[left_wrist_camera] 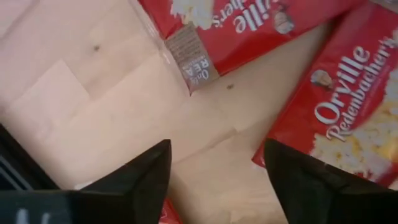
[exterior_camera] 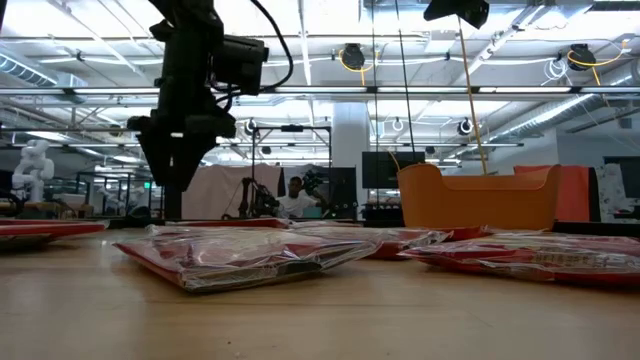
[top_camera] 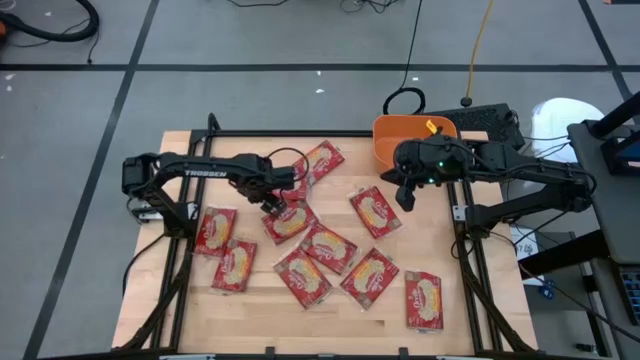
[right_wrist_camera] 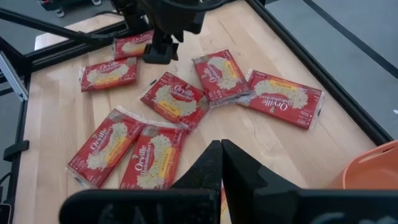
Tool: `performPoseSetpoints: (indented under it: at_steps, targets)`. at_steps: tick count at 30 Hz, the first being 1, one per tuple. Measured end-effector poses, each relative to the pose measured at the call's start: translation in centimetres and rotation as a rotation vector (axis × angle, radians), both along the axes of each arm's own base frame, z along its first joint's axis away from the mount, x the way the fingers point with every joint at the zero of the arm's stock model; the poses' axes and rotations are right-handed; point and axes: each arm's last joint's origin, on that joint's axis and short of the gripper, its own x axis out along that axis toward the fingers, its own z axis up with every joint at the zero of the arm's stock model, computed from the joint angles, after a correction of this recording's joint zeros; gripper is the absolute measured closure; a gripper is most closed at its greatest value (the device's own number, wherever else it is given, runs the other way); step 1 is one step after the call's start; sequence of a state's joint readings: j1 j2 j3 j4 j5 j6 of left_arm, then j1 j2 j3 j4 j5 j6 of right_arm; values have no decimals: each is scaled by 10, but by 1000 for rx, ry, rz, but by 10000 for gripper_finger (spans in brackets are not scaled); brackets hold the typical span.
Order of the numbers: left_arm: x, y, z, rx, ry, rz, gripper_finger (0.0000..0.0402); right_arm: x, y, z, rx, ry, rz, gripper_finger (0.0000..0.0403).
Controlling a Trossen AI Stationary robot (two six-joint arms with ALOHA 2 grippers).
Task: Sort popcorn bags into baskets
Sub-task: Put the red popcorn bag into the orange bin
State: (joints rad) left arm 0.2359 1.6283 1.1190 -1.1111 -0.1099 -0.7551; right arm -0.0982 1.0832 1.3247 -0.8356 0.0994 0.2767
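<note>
Popcorn bags [top_camera: 330, 249] lie flat and scattered over the wooden table [top_camera: 180, 310], several overlapping near the middle, with one [top_camera: 424, 300] apart at the near right corner and two [top_camera: 224, 248] at the left. Above the middle cluster hangs the left tool [top_camera: 276, 204], its fingers [left_wrist_camera: 134, 180] spread wide over bare wood between packets, holding nothing. Farther back and to the right, the right tool [top_camera: 405, 197] hovers with its fingers pressed together and empty, just in front of the orange basket [top_camera: 392, 135] at the table's far right corner.
</note>
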Motion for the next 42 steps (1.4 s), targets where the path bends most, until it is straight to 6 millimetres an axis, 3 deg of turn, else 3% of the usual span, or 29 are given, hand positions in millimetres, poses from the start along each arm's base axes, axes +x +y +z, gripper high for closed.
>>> performPoseSetpoints:
  at_steps: [7, 18, 25, 34, 38, 42]
  targets:
    - [-2, -1, -13, 3, -18, 42, 115, -2, 2, -3, 37, 39, 44, 403]
    - [-14, 17, -38, 51, -32, 13, 128, -3, 3, -4, 53, 44, 63, 403]
    - [-20, 32, -57, 89, -100, -75, 128, -3, 3, -4, 42, 46, 72, 403]
    - [-24, 34, -72, 110, -165, -209, 131, -3, 3, -4, 34, 47, 79, 403]
    - [-24, 33, -75, 115, -187, -239, 175, -3, 3, -4, 32, 48, 79, 403]
    - [-22, 33, -76, 110, -214, -263, 261, -3, 3, -4, 30, 48, 78, 403]
